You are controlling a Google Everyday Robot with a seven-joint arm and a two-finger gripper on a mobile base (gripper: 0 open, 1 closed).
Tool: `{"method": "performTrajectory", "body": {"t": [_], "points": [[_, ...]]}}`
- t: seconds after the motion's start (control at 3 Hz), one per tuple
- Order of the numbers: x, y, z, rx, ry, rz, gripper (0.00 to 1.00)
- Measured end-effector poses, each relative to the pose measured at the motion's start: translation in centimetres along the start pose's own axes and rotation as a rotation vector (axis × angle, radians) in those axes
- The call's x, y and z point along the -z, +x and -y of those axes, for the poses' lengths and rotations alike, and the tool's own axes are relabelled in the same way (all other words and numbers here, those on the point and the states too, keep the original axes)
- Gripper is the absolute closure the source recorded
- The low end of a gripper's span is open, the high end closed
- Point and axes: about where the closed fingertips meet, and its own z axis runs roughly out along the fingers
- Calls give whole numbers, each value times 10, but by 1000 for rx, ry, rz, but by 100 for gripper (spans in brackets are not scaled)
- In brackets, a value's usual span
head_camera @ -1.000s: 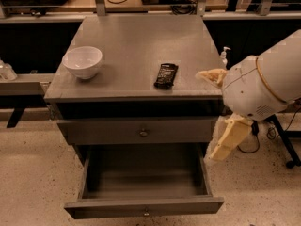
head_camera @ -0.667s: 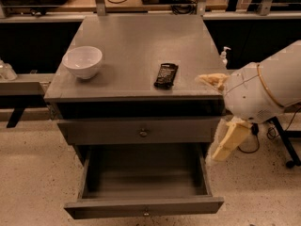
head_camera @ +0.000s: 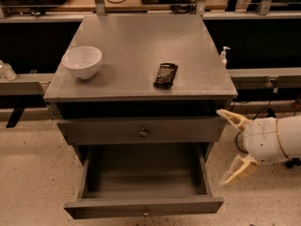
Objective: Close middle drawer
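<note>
The middle drawer (head_camera: 143, 206) is pulled far out of the grey cabinet. It has a low grey front, a tiny centre knob (head_camera: 146, 214) and an empty grey box. My gripper (head_camera: 236, 145) is just right of the cabinet, level with the gap between the upper drawer and the middle drawer. Its two cream fingers (head_camera: 232, 118) are spread wide apart and hold nothing. It does not touch the drawer.
Above it, a taller-fronted drawer (head_camera: 141, 131) with a brass knob stands slightly out. On the cabinet top (head_camera: 141, 41) are a white bowl (head_camera: 82, 61) and a dark bar-shaped packet (head_camera: 166, 74). A small pump bottle (head_camera: 224, 55) stands behind the right edge. Cables lie on the floor at right.
The arm has drawn back to the right and the gripper has dropped lower, from beside the cabinet top to beside the drawers. The drawers have not moved.
</note>
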Motion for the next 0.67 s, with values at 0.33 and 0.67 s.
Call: {"method": "performTrajectory", "body": {"t": [0.33,0.67], "points": [[0,-5,0,9,-7,-2,0],[-34,1,-10,-5,-53,22,0]]}}
